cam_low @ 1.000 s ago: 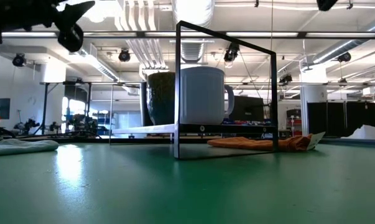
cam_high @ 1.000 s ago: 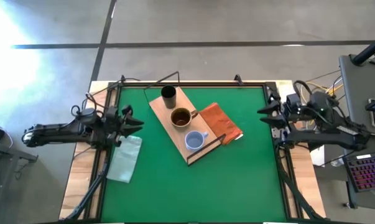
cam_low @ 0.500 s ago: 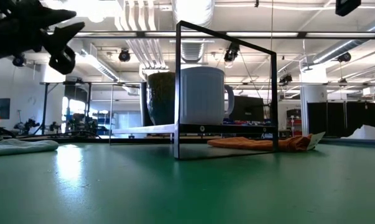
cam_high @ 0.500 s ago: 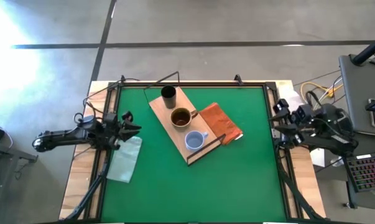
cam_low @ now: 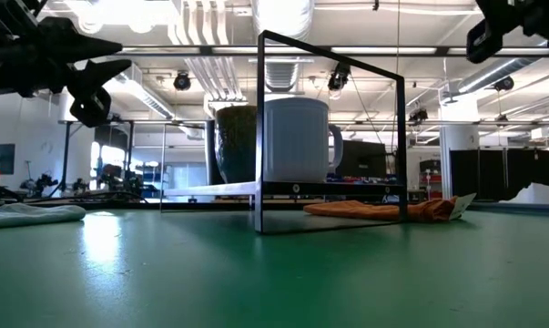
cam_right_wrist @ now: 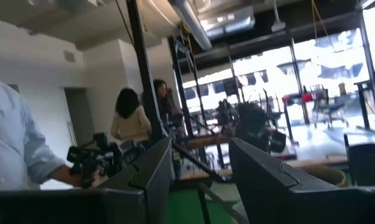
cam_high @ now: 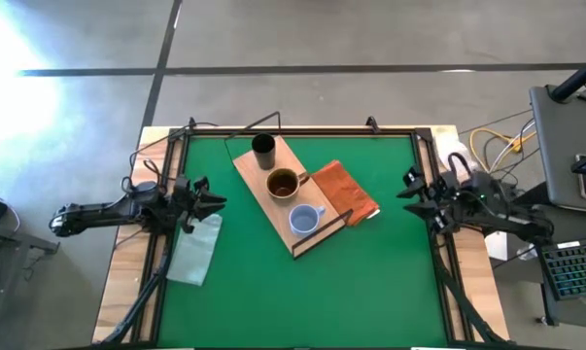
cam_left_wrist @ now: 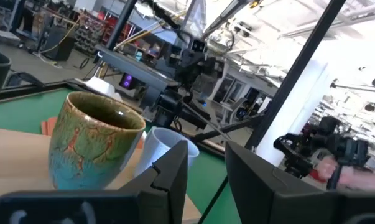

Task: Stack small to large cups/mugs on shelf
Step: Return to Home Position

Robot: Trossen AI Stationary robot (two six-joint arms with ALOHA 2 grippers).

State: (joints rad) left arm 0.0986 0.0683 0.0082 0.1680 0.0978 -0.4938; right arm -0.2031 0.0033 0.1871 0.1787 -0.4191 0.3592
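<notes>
The tan wooden shelf board (cam_high: 257,175) lies slantwise at the table's middle. On it three vessels stand upright in a row: the black cup (cam_high: 262,148) at the far end, the brown mug (cam_high: 283,183) in the middle, and the light blue-grey mug (cam_high: 304,221) at the near end. My left gripper (cam_high: 218,201) hangs open and empty above the table's left edge, pointing at the mugs (cam_left_wrist: 94,149). My right gripper (cam_high: 405,187) hangs open and empty above the right edge.
An orange-brown folded cloth (cam_high: 345,192) lies against the board's right side. A pale blue-grey folded cloth lies under my left gripper. A thin black wire frame (cam_low: 329,64) stands around the board. People (cam_right_wrist: 131,121) stand in the room beyond the table.
My left gripper has gone down a little at the table's left edge. My right gripper drew back toward the right edge, then came back toward the table's middle, a little lower. The cups and the board have not moved.
</notes>
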